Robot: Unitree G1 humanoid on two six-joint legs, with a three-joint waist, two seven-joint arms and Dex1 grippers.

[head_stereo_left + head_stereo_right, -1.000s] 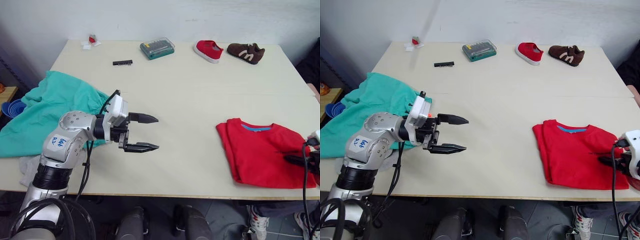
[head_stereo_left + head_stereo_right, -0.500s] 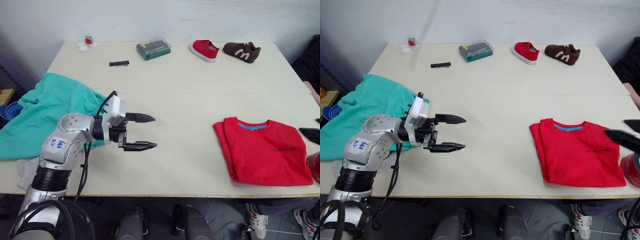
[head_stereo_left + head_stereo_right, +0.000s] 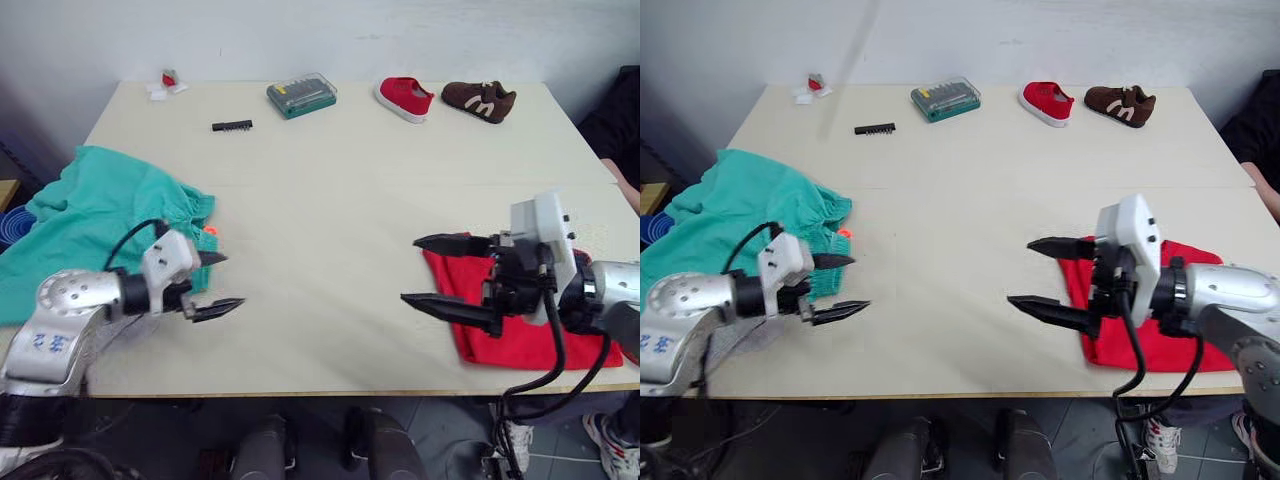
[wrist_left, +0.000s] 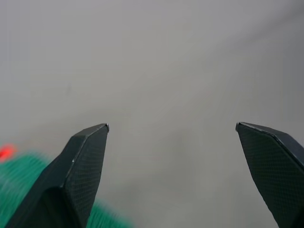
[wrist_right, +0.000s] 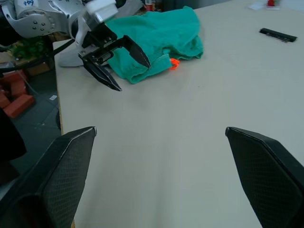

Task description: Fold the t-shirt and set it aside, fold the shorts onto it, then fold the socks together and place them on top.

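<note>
The teal shorts (image 3: pixel 90 215) lie bunched at the table's left edge, their orange drawstring (image 3: pixel 209 231) poking out. My left gripper (image 3: pixel 230 281) is open and empty just right of the shorts, low over the table. The folded red t-shirt (image 3: pixel 530 340) lies near the front right corner, partly hidden behind my right arm. My right gripper (image 3: pixel 409 269) is open wide and empty above the t-shirt's left edge, pointing left. A bit of light grey fabric (image 3: pixel 752 336), probably the socks, shows under my left arm.
Along the far edge sit a green bit case (image 3: pixel 301 95), a red shoe (image 3: pixel 404 99), a brown shoe (image 3: pixel 479 100), a black bit strip (image 3: pixel 231 125) and a small red-and-white item (image 3: pixel 165 82). A blue object (image 3: pixel 8 222) sits beyond the left edge.
My right gripper has swung in from the right edge to over the t-shirt's left side. My left gripper has drawn back to the left and lower, close to the shorts.
</note>
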